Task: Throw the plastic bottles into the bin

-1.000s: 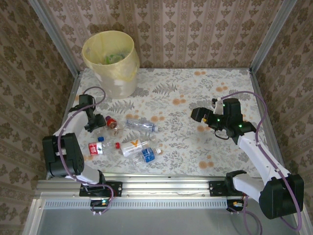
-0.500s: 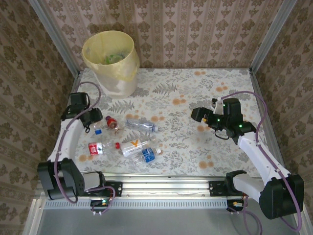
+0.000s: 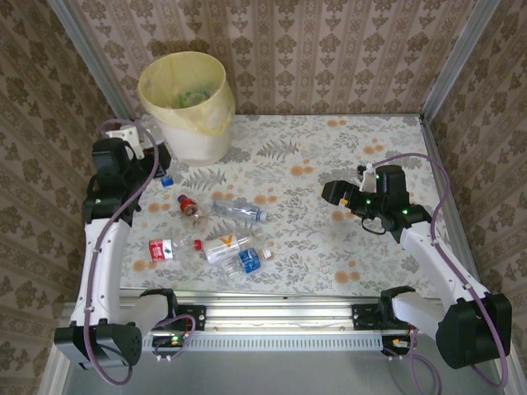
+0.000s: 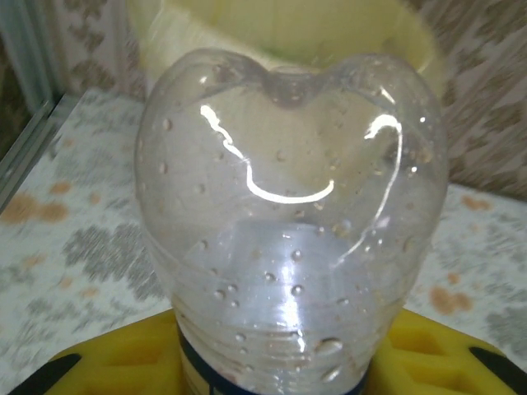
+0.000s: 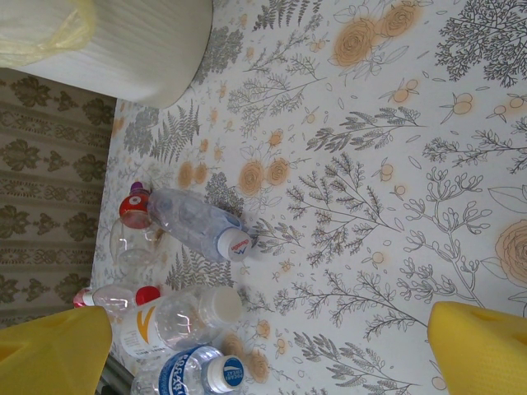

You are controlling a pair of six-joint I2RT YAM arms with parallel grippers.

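Note:
My left gripper (image 3: 156, 163) is shut on a clear plastic bottle (image 4: 288, 230) with a blue cap (image 3: 166, 180) and holds it off the table, just left of the bin's foot. The pale-yellow bin (image 3: 185, 103) with its bag rises right behind the bottle (image 4: 288, 33). Several more bottles lie at the near left: a red-capped one (image 3: 188, 204), a clear one (image 3: 239, 211), a red-labelled one (image 3: 162, 248), an orange-marked one (image 3: 228, 246) and a blue-labelled one (image 3: 251, 260). My right gripper (image 3: 333, 192) hangs open over the middle right, its yellow fingers (image 5: 53, 346) wide apart, with nothing between them.
A red cap (image 3: 198, 243) sits on the red-labelled bottle. Metal posts and wallpapered walls close the table (image 3: 346, 148) on the left, back and right. The floral surface between the bottle cluster and the right gripper is bare.
My left arm has lifted the clear bottle out of the cluster and swung it back and left toward the bin. The right arm has not moved.

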